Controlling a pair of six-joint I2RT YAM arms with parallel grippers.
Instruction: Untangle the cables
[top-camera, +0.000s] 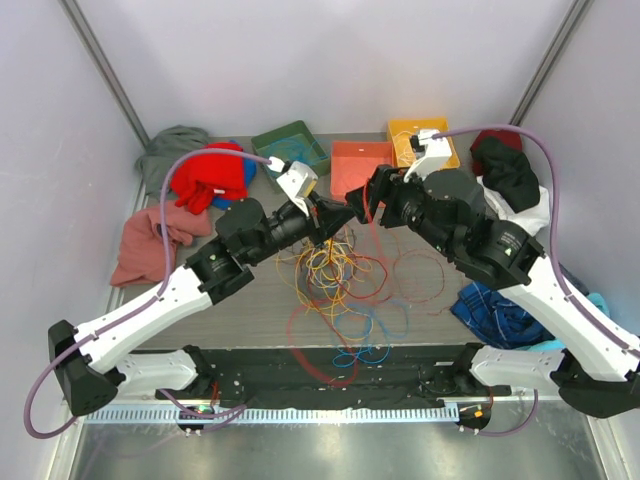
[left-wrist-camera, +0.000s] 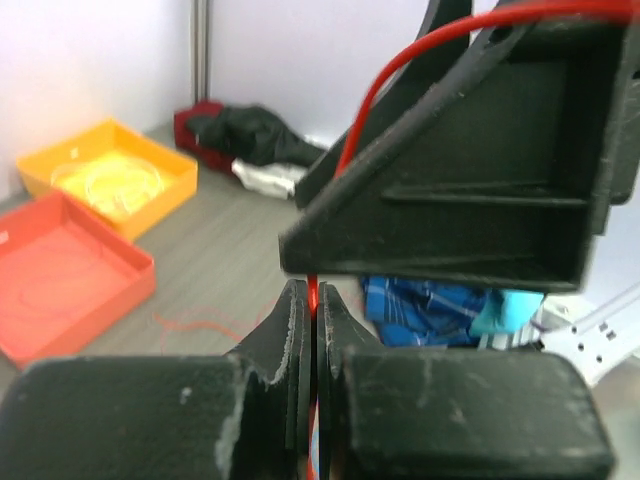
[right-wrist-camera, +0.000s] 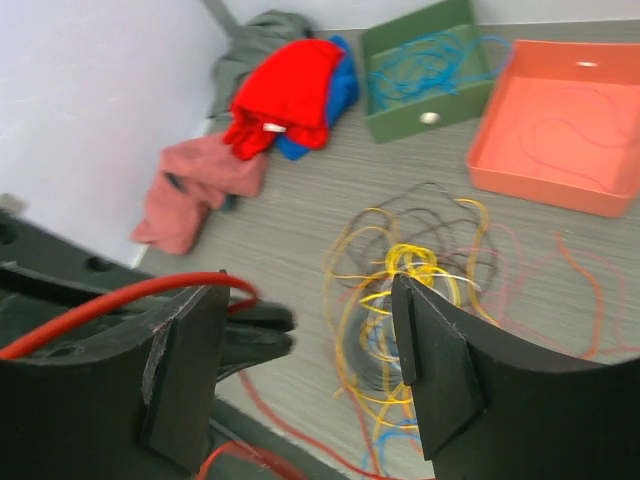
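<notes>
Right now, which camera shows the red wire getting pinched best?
Left wrist: the red cable sits clamped in the left gripper, close up. Right wrist shows only a stretch of it; top external hides the pinch behind the arms.

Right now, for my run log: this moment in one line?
left claw: shut on thin red cable | right claw: open | tangled multicoloured cable pile: on grey table

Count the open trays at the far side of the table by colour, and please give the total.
Green tray: 1
Orange tray: 1
Yellow tray: 1
Total: 3
</notes>
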